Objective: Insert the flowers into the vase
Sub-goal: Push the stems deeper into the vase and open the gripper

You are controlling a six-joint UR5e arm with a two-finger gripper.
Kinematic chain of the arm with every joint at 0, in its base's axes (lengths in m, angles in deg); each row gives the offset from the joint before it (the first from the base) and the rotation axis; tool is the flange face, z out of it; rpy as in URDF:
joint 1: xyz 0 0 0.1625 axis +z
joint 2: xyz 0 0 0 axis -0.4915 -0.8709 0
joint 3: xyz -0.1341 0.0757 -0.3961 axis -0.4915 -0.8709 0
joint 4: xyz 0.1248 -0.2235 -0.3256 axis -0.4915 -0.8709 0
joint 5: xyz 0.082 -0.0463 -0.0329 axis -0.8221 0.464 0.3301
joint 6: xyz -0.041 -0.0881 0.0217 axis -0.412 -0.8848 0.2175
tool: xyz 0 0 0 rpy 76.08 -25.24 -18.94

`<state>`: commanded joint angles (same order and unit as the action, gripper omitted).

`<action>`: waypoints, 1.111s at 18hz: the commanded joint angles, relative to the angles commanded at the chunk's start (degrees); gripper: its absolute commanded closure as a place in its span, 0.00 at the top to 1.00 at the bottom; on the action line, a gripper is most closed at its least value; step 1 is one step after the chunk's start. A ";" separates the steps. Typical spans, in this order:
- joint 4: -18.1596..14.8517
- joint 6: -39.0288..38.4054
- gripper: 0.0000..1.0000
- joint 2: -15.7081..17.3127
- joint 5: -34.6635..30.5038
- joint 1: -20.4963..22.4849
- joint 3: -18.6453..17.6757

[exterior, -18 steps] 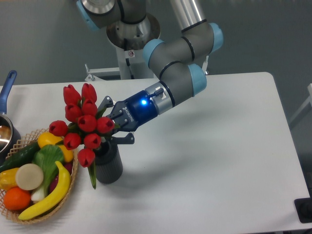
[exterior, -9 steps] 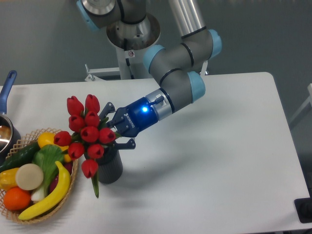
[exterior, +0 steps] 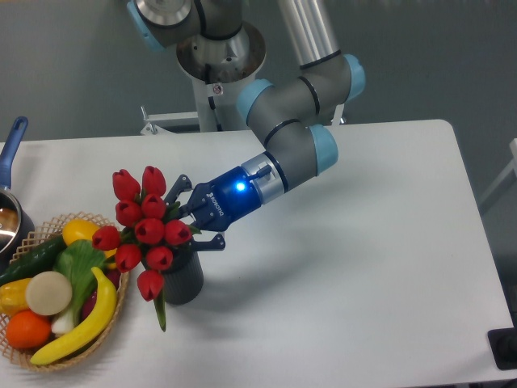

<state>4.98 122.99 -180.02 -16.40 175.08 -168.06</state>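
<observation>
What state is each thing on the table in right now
Flowers: held by the gripper, tilted, over the vase mouth; how deep the stems sit is hidden.
Vase: upright on the table.
Gripper: shut on the flowers.
Basket: full of fruit and vegetables.
Pot: at the table's left edge, mostly cut off.

I see a bright, even picture with soft light from above. The flat white table shines pale and has gentle grey shadows under the arm. A small blue light glows on the wrist. Everything looks a little soft, not crisp.
</observation>
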 joint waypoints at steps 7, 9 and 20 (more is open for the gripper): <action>-0.09 2.46 0.34 -0.62 -0.44 0.09 -1.15; 0.00 2.64 0.36 -0.88 -0.61 0.18 -1.23; 0.35 3.43 0.49 -0.79 -0.88 0.97 -1.85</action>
<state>5.33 126.42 -180.81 -17.28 176.04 -169.91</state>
